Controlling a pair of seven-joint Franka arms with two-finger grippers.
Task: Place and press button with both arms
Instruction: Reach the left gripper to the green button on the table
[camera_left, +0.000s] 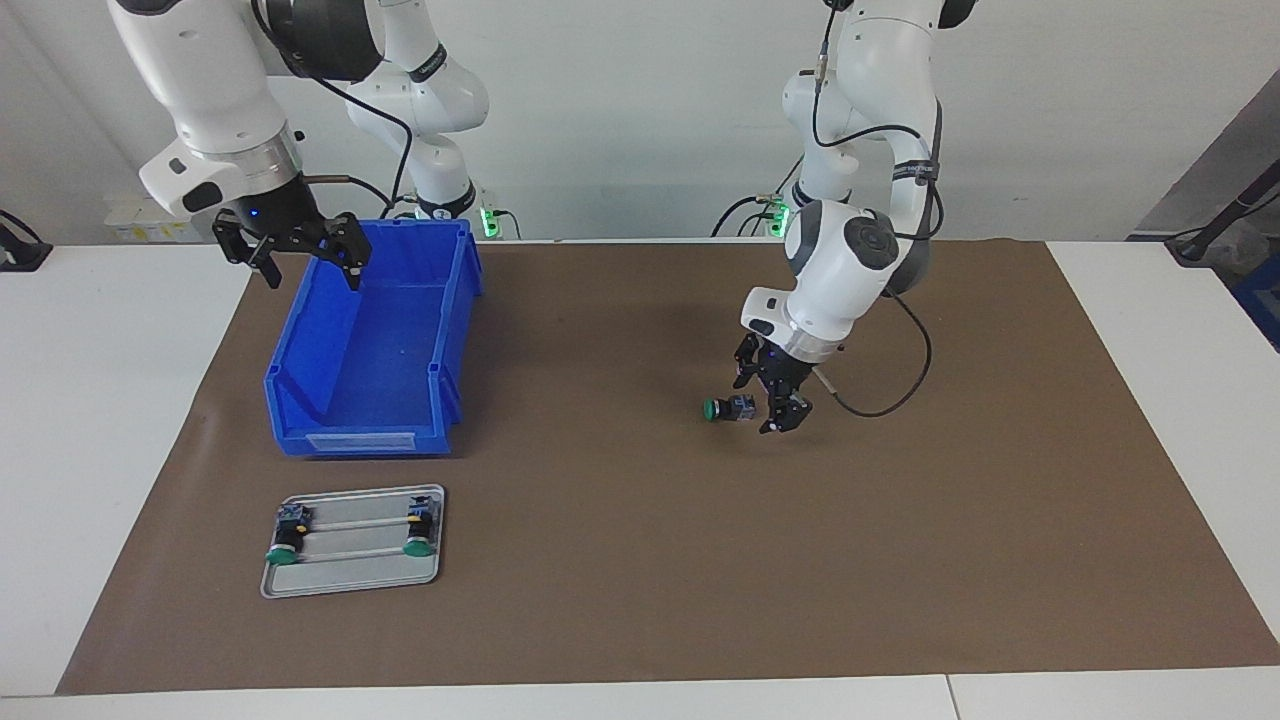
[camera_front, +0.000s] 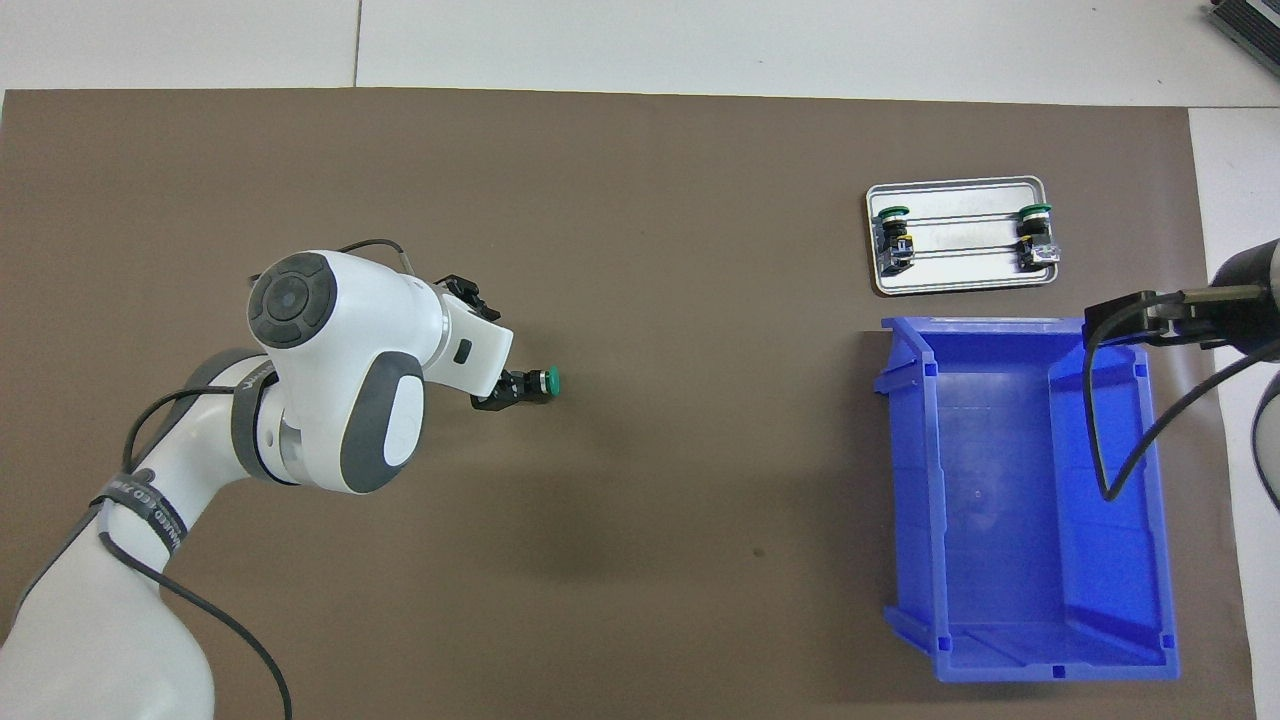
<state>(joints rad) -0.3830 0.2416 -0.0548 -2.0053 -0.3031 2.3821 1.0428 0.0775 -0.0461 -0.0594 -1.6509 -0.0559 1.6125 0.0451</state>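
Green-capped push-button switch (camera_left: 727, 408), a stubby black-and-grey body with a round flat cap, is lying on its side on the brown table mat (camera_left: 640, 560), well apart from the blue plastic bin (camera_left: 372, 345) and toward the left arm's end of the table from it. Its cap is pointing toward that bin. The left gripper (camera_left: 772, 405) is sitting low over the mat just beside the button's body end, with its black fingers standing spread wide; whether they are touching the body I cannot tell, since the button is lying next to them rather than clearly between them. From overhead the white wrist is covering most of the gripper, leaving only the button's cap and a bit of black finger showing.

The right gripper (camera_left: 305, 262) is waiting in the air over the bin's end farthest from the robots, its fingers wide apart and holding nothing.

Farther from the robots than the bin, a grey rectangular metal tray (camera_left: 352, 580) is lying on the mat, carrying two more identical green-capped buttons (camera_left: 287, 535), one at each end.
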